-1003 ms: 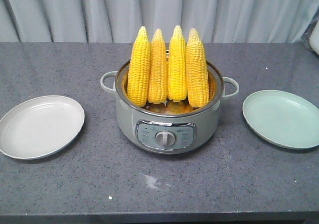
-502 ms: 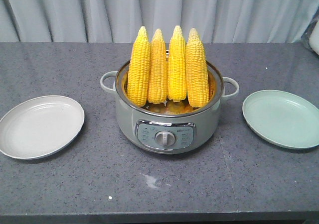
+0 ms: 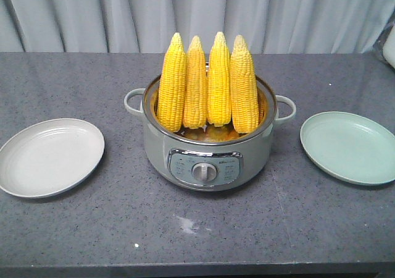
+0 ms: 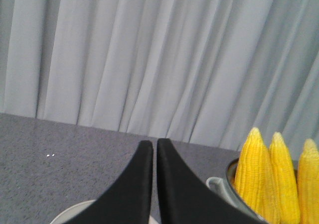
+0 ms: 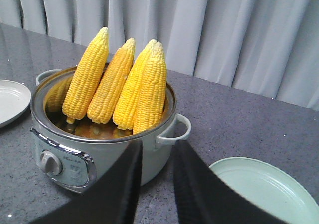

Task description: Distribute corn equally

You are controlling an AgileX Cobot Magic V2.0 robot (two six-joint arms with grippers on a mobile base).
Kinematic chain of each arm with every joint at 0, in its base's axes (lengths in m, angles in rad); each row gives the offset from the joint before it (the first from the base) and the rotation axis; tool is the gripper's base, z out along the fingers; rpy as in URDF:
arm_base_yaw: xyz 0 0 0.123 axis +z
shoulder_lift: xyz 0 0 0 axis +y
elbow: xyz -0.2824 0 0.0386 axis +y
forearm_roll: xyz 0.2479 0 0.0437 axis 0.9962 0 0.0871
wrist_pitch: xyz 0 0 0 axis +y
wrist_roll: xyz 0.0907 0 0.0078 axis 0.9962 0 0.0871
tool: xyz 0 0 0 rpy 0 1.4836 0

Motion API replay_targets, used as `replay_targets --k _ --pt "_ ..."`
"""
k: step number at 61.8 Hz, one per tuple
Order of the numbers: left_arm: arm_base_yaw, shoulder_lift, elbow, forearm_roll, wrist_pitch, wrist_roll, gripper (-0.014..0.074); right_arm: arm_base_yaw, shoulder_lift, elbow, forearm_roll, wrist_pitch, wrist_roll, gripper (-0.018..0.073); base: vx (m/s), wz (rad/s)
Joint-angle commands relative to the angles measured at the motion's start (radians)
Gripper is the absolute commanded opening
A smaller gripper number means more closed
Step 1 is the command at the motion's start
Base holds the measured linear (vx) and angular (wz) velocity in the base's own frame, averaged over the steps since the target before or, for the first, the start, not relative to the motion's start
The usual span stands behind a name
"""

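Left fingers (image 4: pixel 134 184) pressed together, gripping nothing, over the counter (image 3: pixel 92 228). Right fingers (image 5: pixel 122 189) parted and empty, pointing toward the cooker pot (image 3: pixel 157 151). Four cobs of corn (image 3: pixel 219 80) stand tips up, side by side, inside the pot at the counter's centre. White plate (image 3: pixel 49 157) lies at the pot's 9 o'clock and green plate (image 3: pixel 349 147) at its 3 o'clock, each apart from the pot.

The print on the cooker's control panel (image 3: pixel 185 167) is too small to read.
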Motion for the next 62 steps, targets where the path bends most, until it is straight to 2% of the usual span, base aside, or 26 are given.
replay_targets --k 1,12,27,33,44,53,62 --pt "0.001 0.036 -0.041 -0.009 -0.023 0.035 0.0045 -0.001 0.012 -0.034 0.035 -0.056 -0.034 0.0298 0.0 0.0" --pt "0.001 0.043 -0.04 -0.011 -0.009 0.047 0.0121 -0.001 0.012 -0.034 0.034 -0.084 -0.034 0.0433 0.0 0.0" --pt "0.001 0.043 -0.04 -0.066 0.001 0.05 0.0298 -0.001 0.012 -0.034 0.065 -0.103 -0.028 0.0446 0.0 0.0" --pt "0.001 0.043 -0.04 -0.118 0.009 0.113 0.0351 -0.001 0.012 -0.034 0.081 -0.1 -0.028 0.0446 0.0 0.0" --pt "0.001 0.043 -0.04 -0.197 0.002 0.254 0.0364 -0.001 0.015 -0.034 0.082 -0.068 -0.028 0.0446 0.0 0.0" --pt "0.001 0.043 -0.039 -0.199 -0.001 0.254 0.0364 -0.001 0.059 -0.078 0.083 -0.068 -0.032 0.0446 0.0 0.0" --pt "0.001 0.043 -0.039 -0.199 0.007 0.254 0.036 -0.001 0.183 -0.202 0.088 -0.026 -0.045 0.0446 0.0 0.0"
